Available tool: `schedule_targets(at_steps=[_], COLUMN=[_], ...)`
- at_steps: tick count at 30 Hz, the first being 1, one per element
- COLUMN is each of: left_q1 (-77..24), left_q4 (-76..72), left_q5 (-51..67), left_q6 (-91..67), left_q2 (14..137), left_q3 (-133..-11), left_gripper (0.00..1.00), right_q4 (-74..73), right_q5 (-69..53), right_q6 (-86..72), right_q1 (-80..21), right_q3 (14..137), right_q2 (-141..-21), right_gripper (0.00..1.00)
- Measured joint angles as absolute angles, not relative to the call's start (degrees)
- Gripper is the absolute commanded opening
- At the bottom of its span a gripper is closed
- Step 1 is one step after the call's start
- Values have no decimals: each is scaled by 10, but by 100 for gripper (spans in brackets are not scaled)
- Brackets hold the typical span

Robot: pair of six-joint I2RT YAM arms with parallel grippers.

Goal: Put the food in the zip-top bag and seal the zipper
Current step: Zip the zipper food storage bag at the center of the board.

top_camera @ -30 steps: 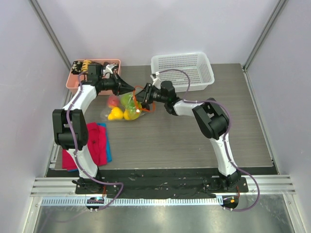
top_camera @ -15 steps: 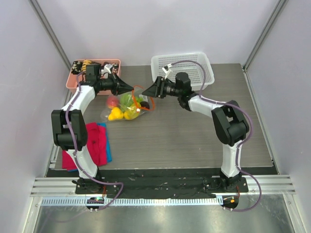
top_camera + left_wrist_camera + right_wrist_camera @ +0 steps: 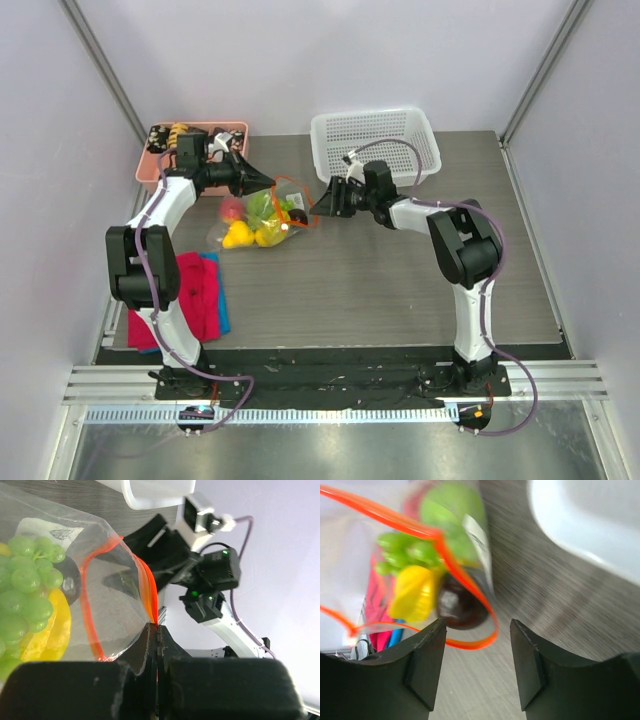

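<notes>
zip-top bag [image 3: 225, 232] long axis left-right, mouth facing right | left claw [image 3: 157, 630] clamped on zipper [image 3: 152, 590] | right claw [image 3: 477, 626] spread, empty

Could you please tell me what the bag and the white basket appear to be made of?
The zip-top bag looks like thin clear plastic film, glossy and creased, grapes showing through. The white basket seems moulded plastic, matte, with perforated walls.

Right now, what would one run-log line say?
left hand: shut on zipper | right hand: open, near mouth | zip-top bag: unsealed | food: inside
</notes>
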State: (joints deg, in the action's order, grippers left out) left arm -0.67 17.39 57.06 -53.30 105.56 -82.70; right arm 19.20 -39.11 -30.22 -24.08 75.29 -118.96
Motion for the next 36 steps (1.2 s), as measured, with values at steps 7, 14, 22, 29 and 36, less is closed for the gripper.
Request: schedule_targets(at_steps=[7, 14, 22, 29, 36], left_q1=[-7, -7, -6, -14, -111], left_q4=[176, 187, 280, 409, 545], left_q5=[570, 570, 555, 528, 469], left_q6=[-524, -514, -430, -305, -124], left_q2=[1056, 1055, 1051, 1041, 997], left_q3=[-827, -827, -860, -973, -1063], left_gripper=[0, 0, 0, 0, 0], right_q4=[166, 173, 234, 273, 239], right_q5=[-384, -382, -405, -427, -395], right_q6=[-301, -311, -397, -565, -612], right_q1=[-255, -267, -266, -267, -287], right_q3=[755, 769, 751, 644, 582], right_q2=[-1233, -1241, -1230, -1047, -790], right_gripper=[45, 2, 1, 1, 1])
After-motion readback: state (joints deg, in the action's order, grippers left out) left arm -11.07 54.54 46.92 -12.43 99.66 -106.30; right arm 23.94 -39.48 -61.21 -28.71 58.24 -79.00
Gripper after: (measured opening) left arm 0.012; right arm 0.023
